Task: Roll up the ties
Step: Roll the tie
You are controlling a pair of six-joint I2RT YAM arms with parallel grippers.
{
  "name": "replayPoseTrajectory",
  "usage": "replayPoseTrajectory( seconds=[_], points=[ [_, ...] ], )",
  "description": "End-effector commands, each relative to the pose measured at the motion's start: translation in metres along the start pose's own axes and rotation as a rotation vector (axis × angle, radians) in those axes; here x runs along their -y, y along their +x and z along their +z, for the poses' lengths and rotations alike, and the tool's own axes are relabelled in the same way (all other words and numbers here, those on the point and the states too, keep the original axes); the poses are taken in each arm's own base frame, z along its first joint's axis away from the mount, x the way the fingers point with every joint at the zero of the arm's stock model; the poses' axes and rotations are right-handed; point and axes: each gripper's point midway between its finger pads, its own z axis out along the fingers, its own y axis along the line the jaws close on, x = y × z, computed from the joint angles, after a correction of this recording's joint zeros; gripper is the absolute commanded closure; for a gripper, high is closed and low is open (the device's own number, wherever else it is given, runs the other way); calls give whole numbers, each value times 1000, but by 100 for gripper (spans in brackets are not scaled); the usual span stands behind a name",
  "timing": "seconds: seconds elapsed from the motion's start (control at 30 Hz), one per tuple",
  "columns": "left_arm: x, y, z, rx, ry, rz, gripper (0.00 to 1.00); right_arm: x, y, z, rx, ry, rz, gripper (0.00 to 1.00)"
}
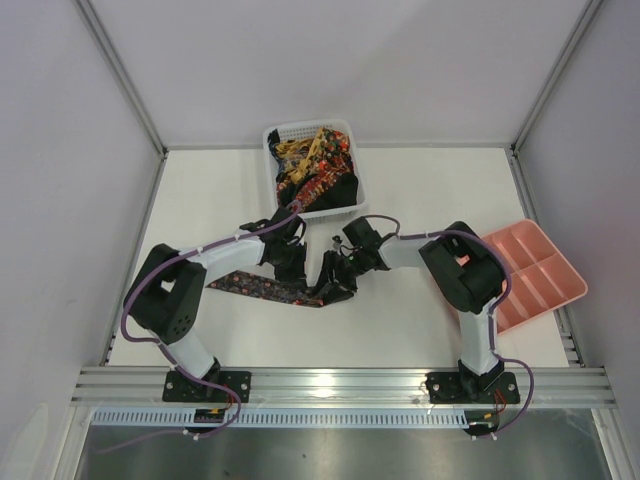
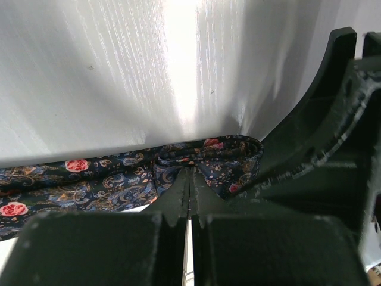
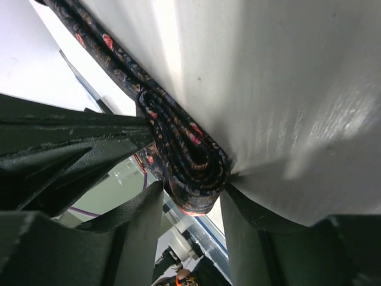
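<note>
No writing, label, brand, number or sign can be read in any view. The tie point(image 2: 89, 179) carries only a paisley and rose pattern. The basket point(image 1: 269, 140), the tray point(image 1: 573, 284) and the bench point(image 1: 420, 200) show no legible marks.

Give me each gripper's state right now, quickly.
Left gripper: closed, pinching the tie at its fingertips.
Right gripper: partly open, closing around the same tie's rolled end, one finger on each side.
</note>
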Motion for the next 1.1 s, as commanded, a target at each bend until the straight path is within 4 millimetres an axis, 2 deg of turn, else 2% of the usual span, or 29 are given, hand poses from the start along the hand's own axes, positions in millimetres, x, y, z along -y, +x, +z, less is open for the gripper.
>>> replayPoseTrajectory(
  seconds=[0.0, 0.03, 0.07, 0.13, 0.27, 0.33, 0.57, 0.73, 0.9, 1.0, 1.07],
  points=[
    [-2, -8, -3, 35, 2, 14, 99, 11, -11, 8, 37, 57, 9, 54],
    [0, -9, -4, 39, 6, 19, 99, 12, -11, 8, 35, 62, 7, 58],
    [1, -9, -5, 37, 9, 20, 100, 13, -11, 8, 33, 65, -5, 67],
    [3, -9, -7, 35, 17, 18, 100, 14, -9, 6, 26, 80, -17, 79],
    [7, -11, -16, 53, 30, 18, 100, 22, -6, -4, 32, 118, -62, 96],
    [11, -10, -19, 47, 51, 17, 98, 23, -2, -9, 29, 130, -67, 99],
    [34, 1, -27, 27, 150, 14, 98, 29, 18, -22, 12, 137, -56, 100],
    [41, 8, -22, -2, 167, 32, 98, 28, 18, -34, 36, 128, -49, 100],
    [57, 12, -18, -14, 183, 59, 99, 27, 20, -39, 37, 132, -52, 100],
    [59, 16, -12, -31, 173, 69, 99, 26, 20, -40, 38, 130, -49, 100],
    [54, 19, -7, -51, 151, 64, 99, 25, 20, -40, 40, 128, -52, 100]
  ],
)
